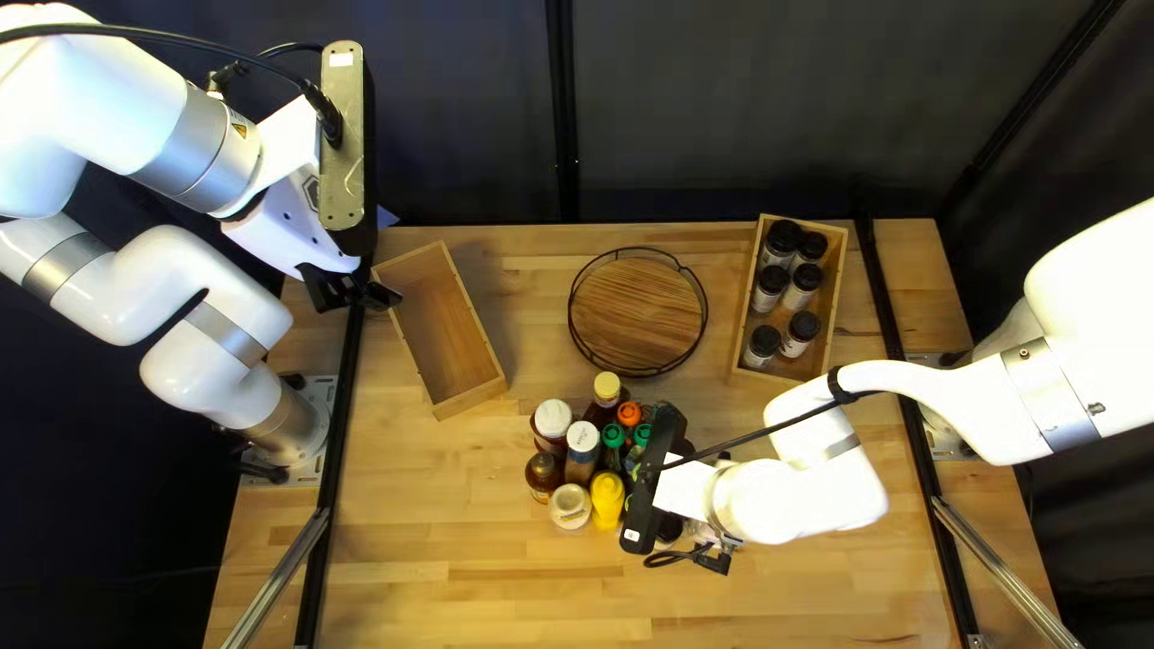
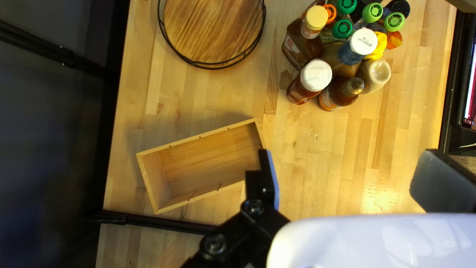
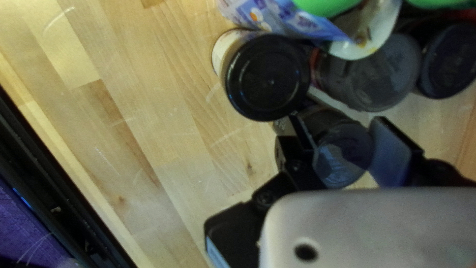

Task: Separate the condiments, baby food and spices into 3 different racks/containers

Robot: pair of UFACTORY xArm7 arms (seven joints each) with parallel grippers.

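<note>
My left gripper (image 1: 361, 292) hangs over the outer end of a bare wooden box (image 1: 447, 331); in the left wrist view the gripper (image 2: 347, 181) stands open, nothing between its fingers. My right gripper (image 1: 653, 487) is over the near side of the bottle cluster, fingertips hidden there. The right wrist view shows this gripper (image 3: 342, 149) shut on a dark-lidded spice jar (image 3: 344, 156), beside another black-lidded jar (image 3: 267, 77) and a patterned pouch (image 3: 282, 20). Sauce bottles (image 1: 582, 451) and a yellow bottle (image 1: 607, 499) stand grouped. Several black-lidded jars (image 1: 802, 286) stand in the right wooden box (image 1: 757, 376).
A round wooden tray (image 1: 637, 313) with a black wire rim lies between the two boxes. Black rails (image 1: 331, 481) run along both sides of the table. My right forearm (image 1: 793, 493) reaches low across the table, close to the right box's near end.
</note>
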